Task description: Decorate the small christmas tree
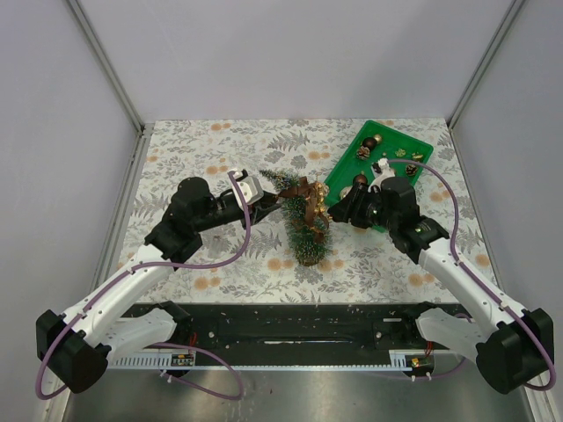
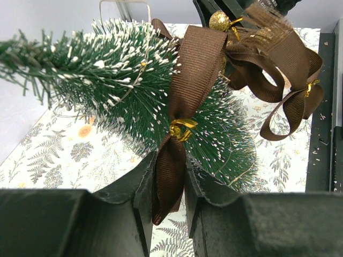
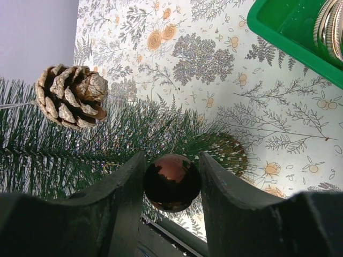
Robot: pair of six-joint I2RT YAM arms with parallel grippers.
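The small dark green bottle-brush christmas tree with frosted tips [image 1: 306, 236] sits in the middle of the fern-patterned tablecloth [image 1: 211, 145], between the two grippers and just left of the green plastic tray [image 1: 413, 145]. Its wider end points toward the arm bases and its tip toward the far left. Whether it leans or lies flat cannot be told. A brown grosgrain ribbon [image 2: 193, 69], cinched by a twist of gold wire [image 2: 182, 128], is draped across the tree's branches, with looped bows and a small gold bead [image 2: 219, 20] at the far side. The left gripper [image 2: 169, 160] is at the tree's left flank. Its jaws are narrow, and one ribbon tail hangs between the fingers, which sit close to both its edges. Whether they actually pinch it cannot be told. The right gripper [image 3: 171, 160] is at the tree's right side, its jaws about half open and pressed on either side of a glossy dark brown ball ornament [image 3: 172, 182], which it holds just in front of the needles. A pale-tipped pine cone [image 3: 71, 96] rests against the branches nearby.
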